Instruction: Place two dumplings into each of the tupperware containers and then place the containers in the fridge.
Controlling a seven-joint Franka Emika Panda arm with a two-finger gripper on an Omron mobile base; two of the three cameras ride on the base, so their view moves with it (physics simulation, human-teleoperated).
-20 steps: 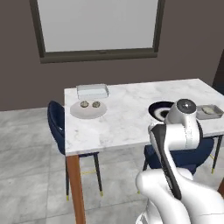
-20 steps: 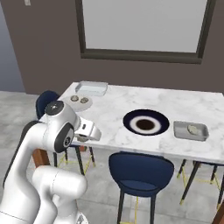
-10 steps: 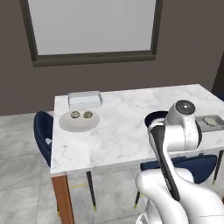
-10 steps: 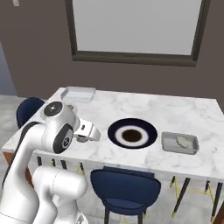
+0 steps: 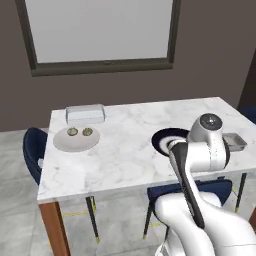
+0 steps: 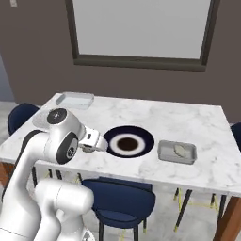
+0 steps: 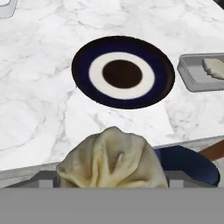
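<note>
We see the gripper (image 7: 112, 177) grasping a pale folded dumpling (image 7: 113, 159), near the navy plate (image 7: 123, 71). Right of this plate, a tupperware container (image 7: 202, 72) seems to hold another dumpling.

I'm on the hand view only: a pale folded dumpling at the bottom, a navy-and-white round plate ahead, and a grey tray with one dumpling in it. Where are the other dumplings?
Observer: Two small olive-tan speckled dumplings lie side by side on a round pale grey plate at the table's end on the robot's left.
Operator: Any container near them?
Observer: Yes, a clear-whitish rectangular tray sits just behind that plate, towards the window. I can see nothing in it.
Operator: And where is the hand over the table?
Observer: The gripper, closed on the pale folded dumpling, is at the near edge of the white marble table, just left of the navy-and-white plate.
</note>
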